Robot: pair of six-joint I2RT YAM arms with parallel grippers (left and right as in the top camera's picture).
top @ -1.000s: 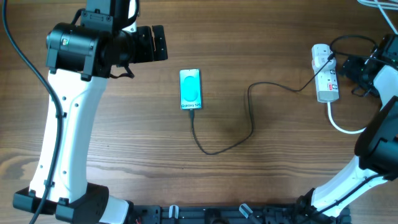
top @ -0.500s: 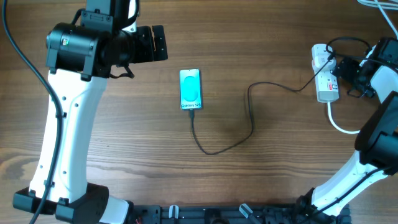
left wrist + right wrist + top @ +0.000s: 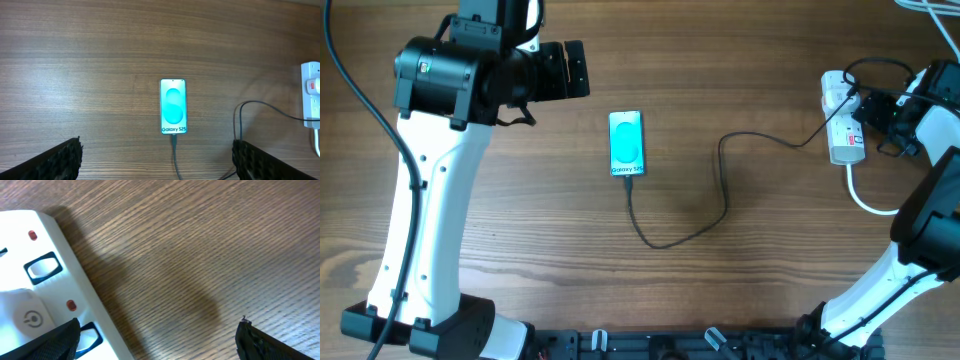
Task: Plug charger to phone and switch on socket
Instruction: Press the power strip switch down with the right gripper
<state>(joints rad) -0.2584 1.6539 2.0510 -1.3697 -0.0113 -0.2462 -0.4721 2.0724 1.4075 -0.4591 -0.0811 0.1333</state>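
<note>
From where I stand, the plugging-in looks done: the phone (image 3: 626,143) lies flat near the middle of the table, screen glowing cyan. The charger (image 3: 723,190) runs from the phone's near end, loops toward the front edge, then climbs to the socket (image 3: 841,120) by the right edge, toward the far corner. The step in hand, I'd judge, is the switch. The right gripper (image 3: 871,115) sits just beside the socket's outer side, fingers spread wide and holding nothing, with a rocker switch (image 3: 44,267) close in front of its camera. The next move calls for one fingertip pressing the rocker that serves the white plug without shoving the strip. The left gripper (image 3: 578,70) hovers toward the far left, also wide open and empty.
</note>
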